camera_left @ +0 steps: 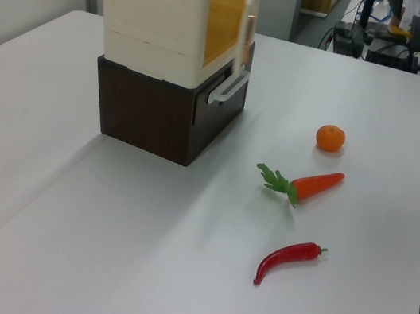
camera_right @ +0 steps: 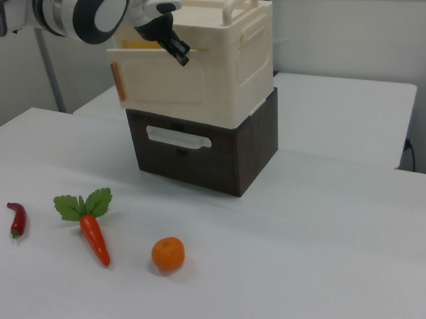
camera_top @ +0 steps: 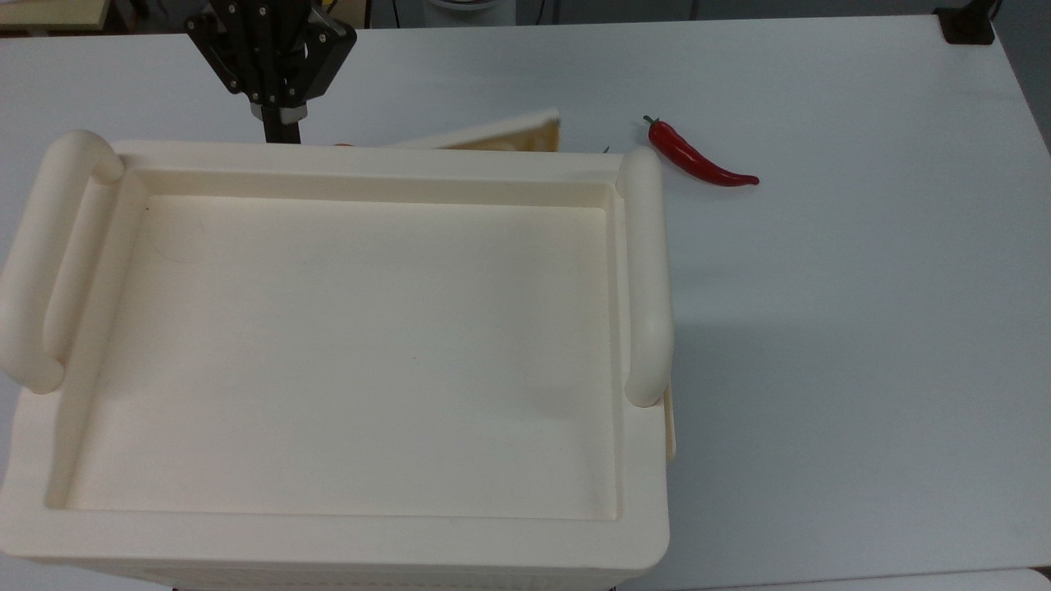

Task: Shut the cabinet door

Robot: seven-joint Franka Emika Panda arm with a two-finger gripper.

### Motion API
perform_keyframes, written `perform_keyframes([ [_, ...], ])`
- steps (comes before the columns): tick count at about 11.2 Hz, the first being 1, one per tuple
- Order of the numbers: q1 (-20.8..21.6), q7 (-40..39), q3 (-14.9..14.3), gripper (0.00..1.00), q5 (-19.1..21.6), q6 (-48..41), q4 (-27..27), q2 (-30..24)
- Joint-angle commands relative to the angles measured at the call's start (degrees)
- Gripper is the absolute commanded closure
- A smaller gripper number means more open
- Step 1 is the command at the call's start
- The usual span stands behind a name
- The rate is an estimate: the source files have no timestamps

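- The cabinet (camera_right: 203,67) is sitting on a dark brown drawer box (camera_right: 206,148) on the white table (camera_top: 862,328). It is a big cream-white plastic unit with rounded corners.
- From the top view, its top is showing as a sunken rectangular tray with two fat tube handles (camera_top: 649,279), one along each short side.
- The cabinet door (camera_right: 167,83) is standing almost shut. In the right view it is showing its cream outer face, with a shallow pressed-in panel and a thin orange-tan strip down the right view's left edge.
- In the top view the door (camera_top: 493,135) is lying close along the cabinet's far edge, angled out only a little at the top view's right end, where a tan inner face is peeking out.
- In the left view the door (camera_left: 247,30) is appearing edge-on and blurred, a narrow tan slat in front of the yellow-lit opening.
- The gripper (camera_right: 177,50) is hanging by the door's upper edge in the right view, a black tip touching or just beside the panel; its fingers are closed.
- In the top view the gripper (camera_top: 279,127) is sitting at the cabinet's far edge, toward the top view's left.
- A red chilli (camera_right: 16,219), a carrot (camera_right: 93,235) with green leaves and an orange (camera_right: 168,254) are lying on the table, well apart from the cabinet.
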Motion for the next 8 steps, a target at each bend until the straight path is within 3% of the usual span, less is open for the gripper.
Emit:
perform_keyframes([
  [1,0.60,1.02,-0.38,0.99,0.81,1.43,-0.77,-0.01],
  [6,1.21,0.40,-0.03,0.99,0.11,0.56,-1.90,-0.27],
  [8,3.05,-1.70,-0.03,0.98,-3.82,-2.06,-6.55,-2.80],
])
